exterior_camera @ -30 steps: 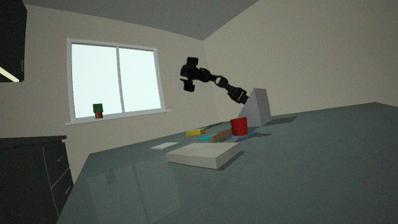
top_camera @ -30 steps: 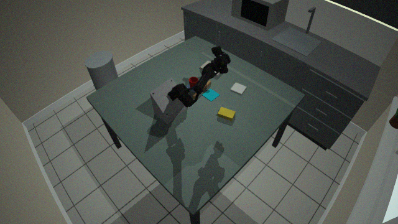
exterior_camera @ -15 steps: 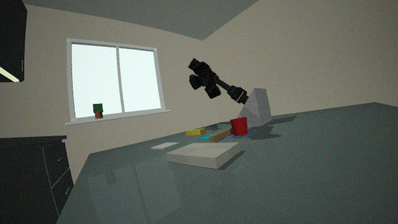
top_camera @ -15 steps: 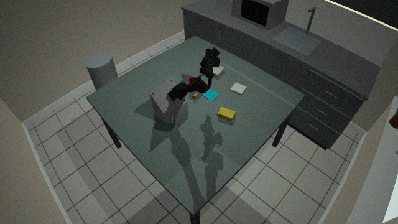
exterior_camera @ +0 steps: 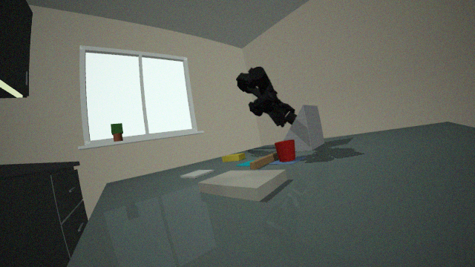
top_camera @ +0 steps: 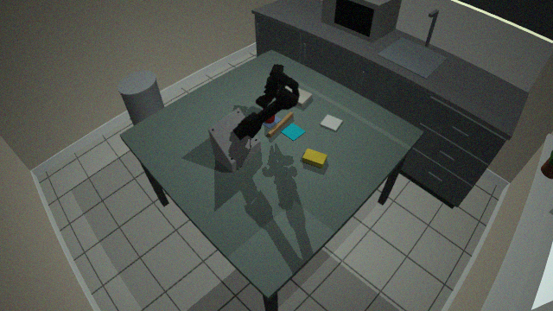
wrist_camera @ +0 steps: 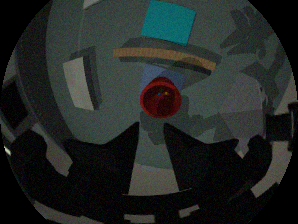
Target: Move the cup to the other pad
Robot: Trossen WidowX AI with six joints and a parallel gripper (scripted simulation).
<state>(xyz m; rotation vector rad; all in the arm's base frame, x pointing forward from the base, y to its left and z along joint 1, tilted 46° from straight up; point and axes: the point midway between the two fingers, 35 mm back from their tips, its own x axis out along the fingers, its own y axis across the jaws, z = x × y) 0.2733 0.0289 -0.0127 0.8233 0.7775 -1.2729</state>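
Note:
A red cup (top_camera: 270, 119) (exterior_camera: 285, 150) (wrist_camera: 160, 98) stands upright on a blue pad (exterior_camera: 294, 161) (wrist_camera: 154, 74); dark marbles show inside it in the wrist view. The other pad, cyan (top_camera: 293, 131) (exterior_camera: 245, 163) (wrist_camera: 168, 22), lies beyond a wooden bar (top_camera: 280, 124) (exterior_camera: 262, 162) (wrist_camera: 166, 56) that separates the two pads. My gripper (top_camera: 269, 106) (exterior_camera: 257, 110) (wrist_camera: 151, 125) hangs well above the cup, pointing down at it. Its fingers stand partly apart with nothing between them.
A flat white box (top_camera: 304, 97) (exterior_camera: 243, 183) (wrist_camera: 79, 83), a thin white tile (top_camera: 331, 122) (exterior_camera: 197, 173) and a yellow block (top_camera: 314, 157) (exterior_camera: 233, 157) lie around the pads. The arm's grey wedge mount (top_camera: 225, 138) (exterior_camera: 308, 127) stands behind the cup.

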